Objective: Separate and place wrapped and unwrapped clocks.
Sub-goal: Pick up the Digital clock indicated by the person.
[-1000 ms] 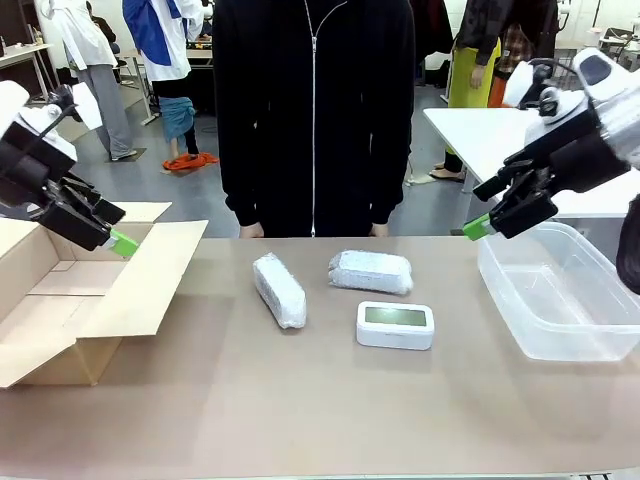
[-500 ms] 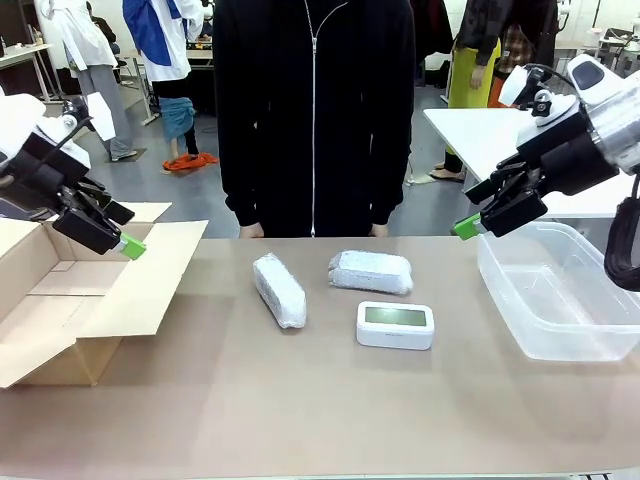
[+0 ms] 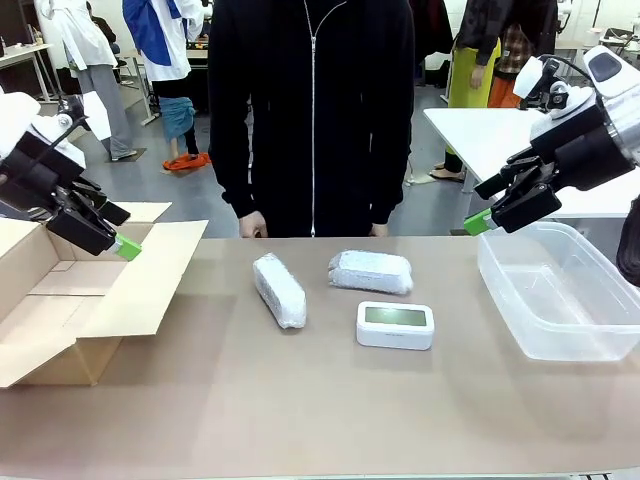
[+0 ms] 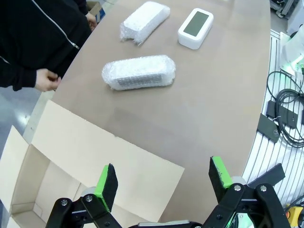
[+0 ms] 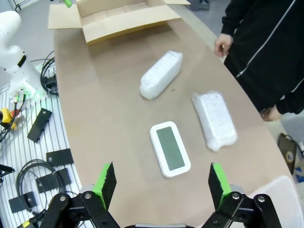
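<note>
Clock screen's too small to read. Left of it the cardboard box gets cropped, right of it the tub too.

white clock, grey screen; brown box.

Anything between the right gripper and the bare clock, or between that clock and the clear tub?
Nothing visible: the right gripper hangs open in the air near the tub, and only bare tabletop separates the clock from the tub.

Mid-frame on the desk, the left wrapped clock and the right wrapped clock lie apart; the unwrapped clock is below the right one. The box is far left, the tub far right.
</note>
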### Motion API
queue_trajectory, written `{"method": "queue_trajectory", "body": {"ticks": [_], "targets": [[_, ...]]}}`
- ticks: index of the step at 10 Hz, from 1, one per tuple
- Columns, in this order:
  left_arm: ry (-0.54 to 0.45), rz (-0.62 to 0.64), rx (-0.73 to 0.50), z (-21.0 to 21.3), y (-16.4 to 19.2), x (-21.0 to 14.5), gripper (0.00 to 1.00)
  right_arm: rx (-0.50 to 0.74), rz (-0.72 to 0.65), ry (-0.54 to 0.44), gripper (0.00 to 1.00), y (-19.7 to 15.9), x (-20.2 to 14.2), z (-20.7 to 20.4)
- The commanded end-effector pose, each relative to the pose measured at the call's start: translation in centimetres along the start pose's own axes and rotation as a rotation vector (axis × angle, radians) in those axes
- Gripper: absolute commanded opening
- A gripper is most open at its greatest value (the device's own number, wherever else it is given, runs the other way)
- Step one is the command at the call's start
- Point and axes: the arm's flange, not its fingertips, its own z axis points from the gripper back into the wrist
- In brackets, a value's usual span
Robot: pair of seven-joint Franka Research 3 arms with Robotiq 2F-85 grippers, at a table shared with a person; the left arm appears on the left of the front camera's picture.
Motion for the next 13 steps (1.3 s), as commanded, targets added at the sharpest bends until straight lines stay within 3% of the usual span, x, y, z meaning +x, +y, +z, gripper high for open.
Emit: {"method": "queue_trajectory", "body": {"ticks": [1,13], "targets": [[-0.009,-0.001,-0.014,0.11,-0.04,-0.05,1.0,0.018,0.014,-0.011,1.0,0.0,-0.17,-0.15],[-0.009,-0.001,-0.014,0.11,-0.04,-0.05,1.0,0.018,0.014,-0.011,1.0,0.0,-0.17,-0.15]]}}
